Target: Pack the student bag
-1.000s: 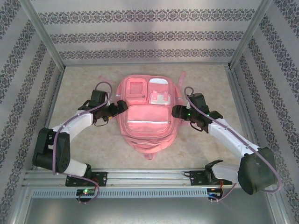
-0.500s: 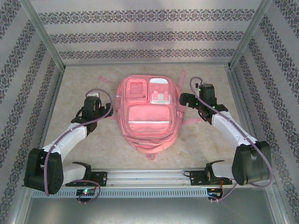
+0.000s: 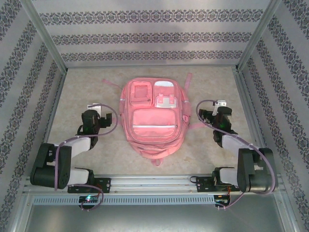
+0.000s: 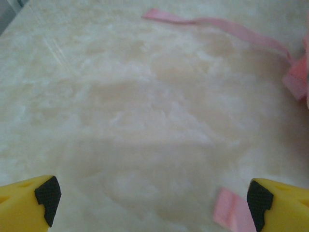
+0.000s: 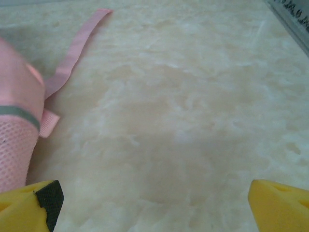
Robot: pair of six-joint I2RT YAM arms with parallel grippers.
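Your bag (image 3: 151, 116) lies flat in the middle of the top view, front pockets up, its top toward the lower edge of the frame. It sits in the same spot on the table (image 3: 82, 87) as a second ago.

What has changed is your arms. A second ago both grippers were pressed up against the bag's flanks at mid-height. Half a second ago they had come off it. Now both arms are folded back toward the bottom of the frame.

Your left gripper (image 3: 110, 120) sits left of the bag, near it but clear of it. The right gripper (image 3: 203, 116) sits right of the bag, likewise apart from it.

In the left wrist view the left gripper (image 4: 152, 198) has its jaws spread wide, one yellow finger (image 4: 29, 200) in each lower corner and bare table between them. A pink strap (image 4: 217, 24) trails across the upper right of that frame, and a short strap end (image 4: 231, 212) lies just inside the right finger.

In the right wrist view the right gripper (image 5: 154, 200) is also spread wide with nothing between its jaws. The bag's side (image 5: 14, 145) fills the left edge just above the left finger, and another strap (image 5: 77, 48) runs to the upper left.
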